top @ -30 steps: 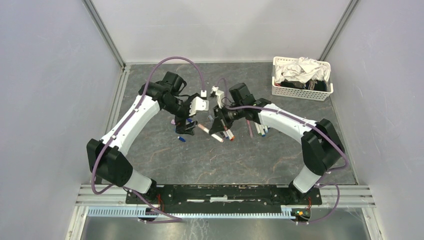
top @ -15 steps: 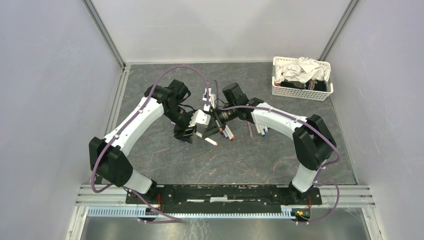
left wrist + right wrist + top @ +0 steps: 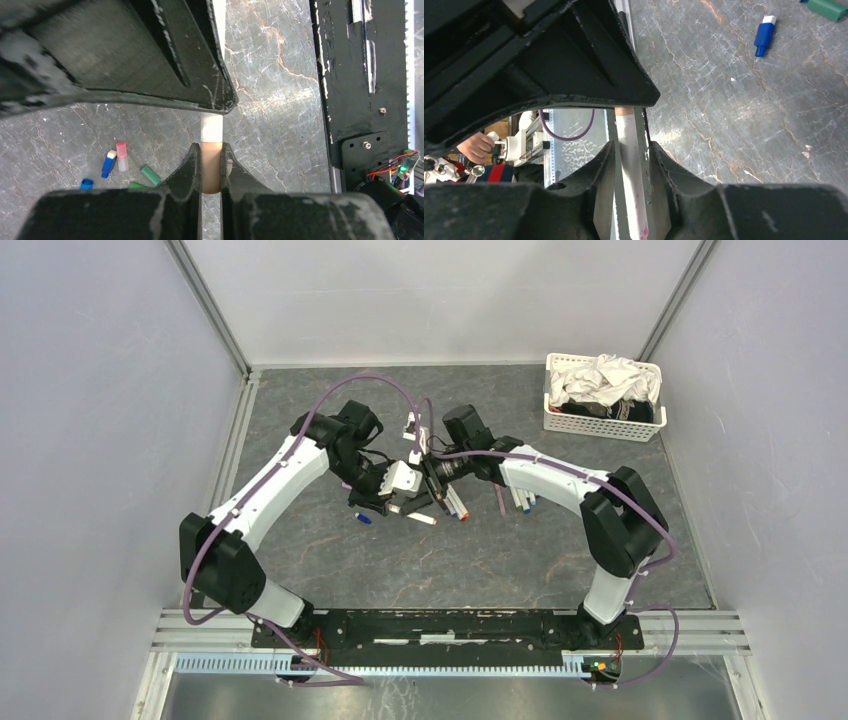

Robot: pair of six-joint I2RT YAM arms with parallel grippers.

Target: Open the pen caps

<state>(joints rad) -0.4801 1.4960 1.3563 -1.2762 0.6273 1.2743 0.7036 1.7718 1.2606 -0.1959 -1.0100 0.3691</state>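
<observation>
- The pen (image 3: 211,129) has a white barrel, with a peach cap (image 3: 211,175) seated on its end. It is held above the middle of the dark marbled table (image 3: 480,560).
- The left gripper (image 3: 211,151) is clenched on the peach cap, a finger pressed to each side.
- The right gripper (image 3: 631,146) straddles the white barrel; whether it squeezes or stands just off it, I cannot tell.
- Both arms bend inward, and their wrists meet nose to nose.
- Loose caps (image 3: 121,156) in blue, pink and green lie on the table on the left gripper's side.
- Other pens (image 3: 522,500) lie just beside the right wrist.
- The white basket (image 3: 603,425) and the side walls are well apart from both grippers.
</observation>
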